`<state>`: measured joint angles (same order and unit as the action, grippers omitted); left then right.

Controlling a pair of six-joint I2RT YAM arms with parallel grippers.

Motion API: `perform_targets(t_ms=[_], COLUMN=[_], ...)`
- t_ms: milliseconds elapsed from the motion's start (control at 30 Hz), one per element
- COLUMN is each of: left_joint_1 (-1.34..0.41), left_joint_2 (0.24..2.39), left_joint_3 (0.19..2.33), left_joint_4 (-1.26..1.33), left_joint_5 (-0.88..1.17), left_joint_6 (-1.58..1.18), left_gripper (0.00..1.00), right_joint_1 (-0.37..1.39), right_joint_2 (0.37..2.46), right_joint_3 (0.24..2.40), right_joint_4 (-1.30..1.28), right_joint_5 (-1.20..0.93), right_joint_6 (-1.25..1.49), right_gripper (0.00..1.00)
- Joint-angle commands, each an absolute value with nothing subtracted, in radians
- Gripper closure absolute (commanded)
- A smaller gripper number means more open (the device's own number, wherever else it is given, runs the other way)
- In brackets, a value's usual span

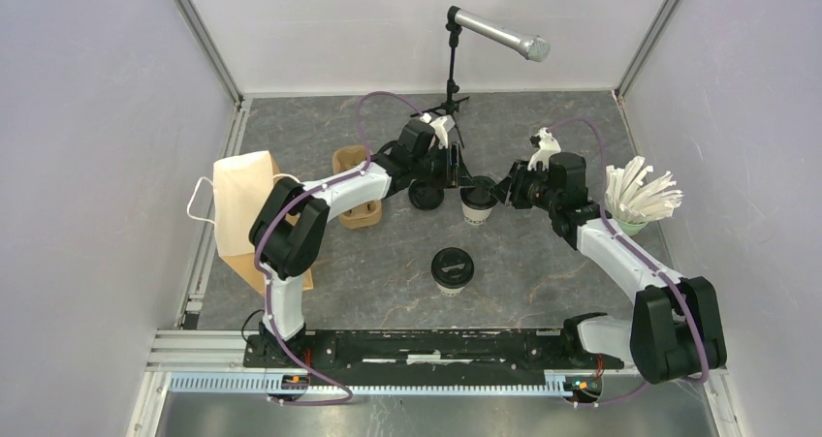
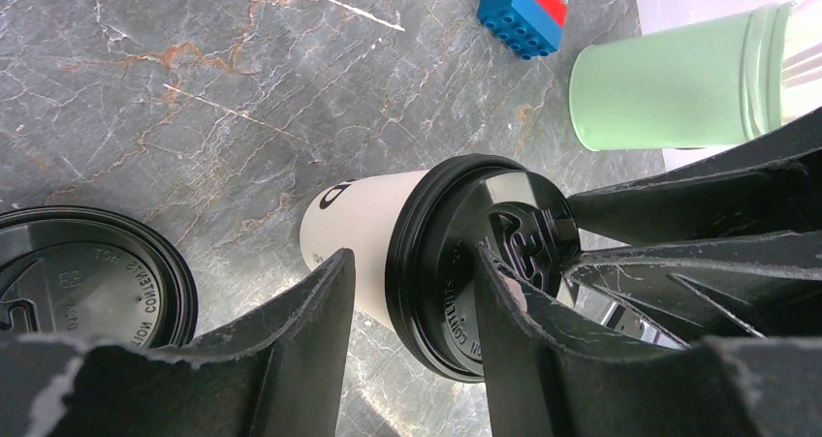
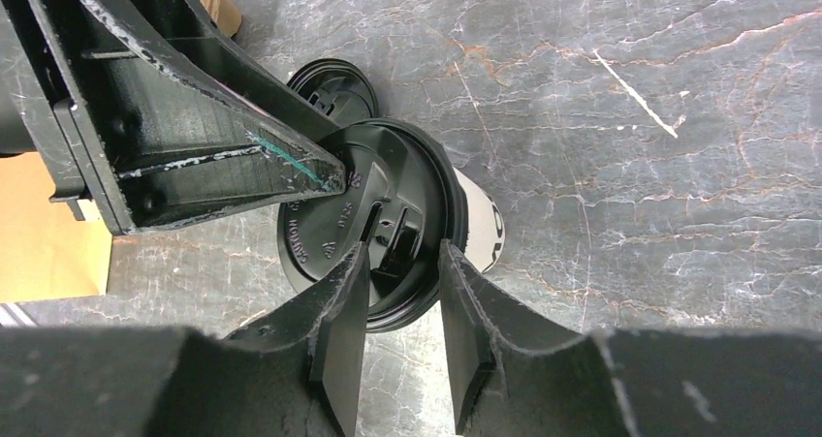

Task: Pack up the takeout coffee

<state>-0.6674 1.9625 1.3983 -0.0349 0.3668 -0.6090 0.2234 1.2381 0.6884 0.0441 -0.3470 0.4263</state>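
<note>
Lidded white coffee cup (image 1: 476, 210), upright on desk (image 1: 543, 263) right of brown cup carrier (image 1: 354, 200): left gripper (image 2: 409, 260) jaws part open astride black lid (image 2: 431, 234) rim; right gripper (image 3: 402, 253) jaws narrowed over lid top, grip indiscernible.

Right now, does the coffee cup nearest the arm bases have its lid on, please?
Yes, a black lid covers the top of that coffee cup.

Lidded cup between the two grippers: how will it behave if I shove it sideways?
The lidded cup tapers to a base narrower than its black lid, so a high sideways push probably tips it. Its paper wall looks thin and would likely dent under a hard squeeze. Fill level is hidden, so weight is uncertain.
</note>
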Motion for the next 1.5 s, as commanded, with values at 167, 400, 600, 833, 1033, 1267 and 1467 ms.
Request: perform_targets(t_ms=[167,400,600,833,1033,1267,1467], left_joint_1=[-0.677,-0.677,-0.676,-0.682,-0.701,-0.727,-0.728], left_joint_2=[1.964,1.963,1.965,1.947,1.935,1.912,1.933], left_joint_3=[1.355,1.325,1.292,1.244,1.209,1.203,1.21], left_joint_4=[-0.106,-0.104,-0.096,-0.078,-0.003,0.031,0.028], left_joint_5=[0.316,0.307,0.302,0.291,0.354,0.347,0.34], left_joint_6=[-0.616,-0.617,-0.627,-0.646,-0.726,-0.77,-0.776], left_gripper=[0.47,0.47,0.47,0.47,0.48,0.5,0.5], right_joint_1=[0.214,0.214,0.214,0.214,0.211,0.183,0.181], right_joint_2=[1.258,1.245,1.267,1.275,1.297,1.348,1.334], right_joint_3=[0.588,0.495,0.387,0.357,0.426,0.61,0.659], right_joint_4=[0.098,0.117,0.166,0.191,0.229,0.16,0.12], right_joint_5=[-0.344,-0.335,-0.324,-0.29,-0.319,-0.386,-0.435], right_joint_6=[0.391,0.349,0.337,0.336,0.303,0.266,0.285], right_gripper=[0.63,0.64,0.63,0.64,0.62,0.6,0.55])
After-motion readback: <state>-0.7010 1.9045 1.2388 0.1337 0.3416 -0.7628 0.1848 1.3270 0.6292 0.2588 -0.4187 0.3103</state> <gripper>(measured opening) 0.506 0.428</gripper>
